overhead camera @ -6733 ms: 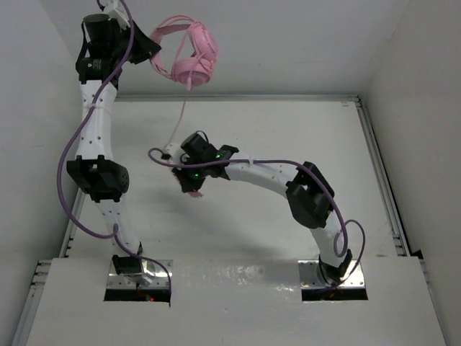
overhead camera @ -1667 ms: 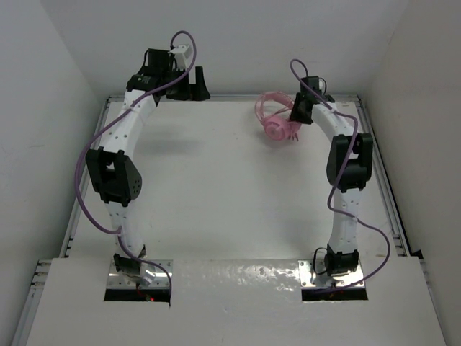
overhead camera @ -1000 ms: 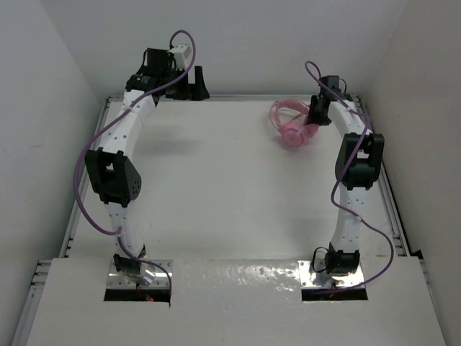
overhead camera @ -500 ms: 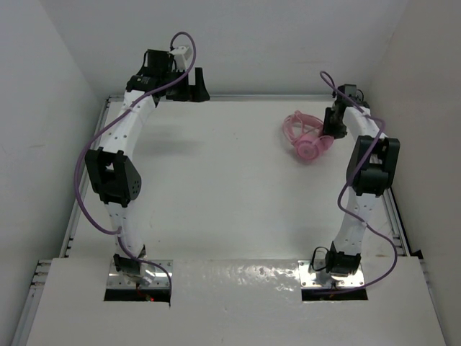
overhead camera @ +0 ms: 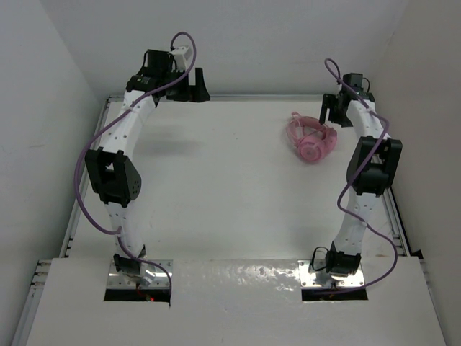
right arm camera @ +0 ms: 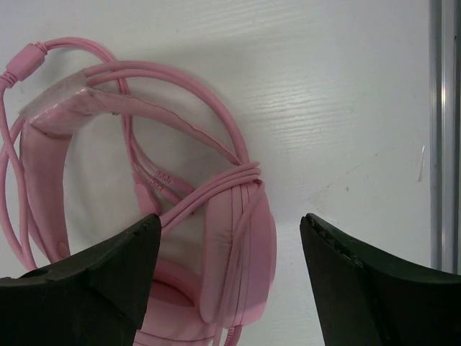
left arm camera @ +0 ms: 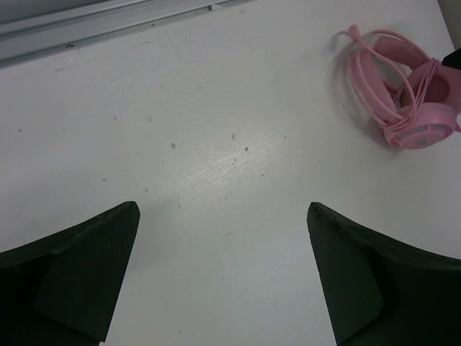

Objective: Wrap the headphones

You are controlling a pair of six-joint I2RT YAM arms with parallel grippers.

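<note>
The pink headphones (overhead camera: 311, 138) lie on the white table at the back right, with the thin pink cord wound round the ear cups and headband (right arm camera: 238, 238). My right gripper (overhead camera: 328, 117) hangs just behind them, open. Its two fingers stand on either side of an ear cup (right arm camera: 230, 220), with a gap on the right side. My left gripper (overhead camera: 194, 88) is at the back left, open wide over bare table (left arm camera: 222, 210), holding nothing. In the left wrist view the headphones (left arm camera: 403, 94) show far off at the upper right.
A metal rail (overhead camera: 374, 137) runs along the table's right edge, close to the right arm, and another (left arm camera: 108, 21) along the back. White walls close in on the left, back and right. Purple cables (overhead camera: 90, 151) loop along both arms.
My right arm carried the headphones rightward toward the back right corner, and its jaws have now opened round them. The left arm has moved lower and opened its gripper.
</note>
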